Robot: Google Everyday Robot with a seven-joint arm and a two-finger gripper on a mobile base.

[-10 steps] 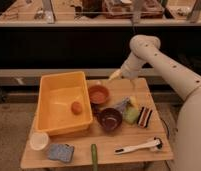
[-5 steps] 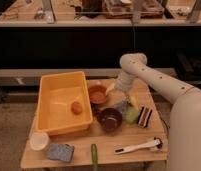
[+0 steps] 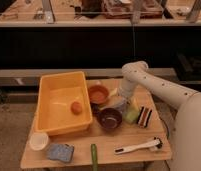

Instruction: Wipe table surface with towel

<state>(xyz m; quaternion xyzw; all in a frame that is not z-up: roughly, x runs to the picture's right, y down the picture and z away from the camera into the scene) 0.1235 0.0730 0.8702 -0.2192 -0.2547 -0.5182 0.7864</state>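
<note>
Your gripper [image 3: 119,101] hangs w/ jaws apart, empty, just above the towel [image 3: 123,107]. It lies bunched mid table surface [image 3: 129,136], btw orange bowl [image 3: 99,93] and sponge [image 3: 131,115], far-edge side of dark bowl [image 3: 110,120]. You prob. need only a straight drop; no clear long axis.

Arm [image 3: 159,86]: smooth off-white tubular shell segments joined by a bulbous rounded elbow. Body [image 3: 191,135]: broad off-white curved casing. Gripper [image 3: 120,105]: pale, at arm's tip, low over the middle of the light brown wooden table [image 3: 111,140].
</note>
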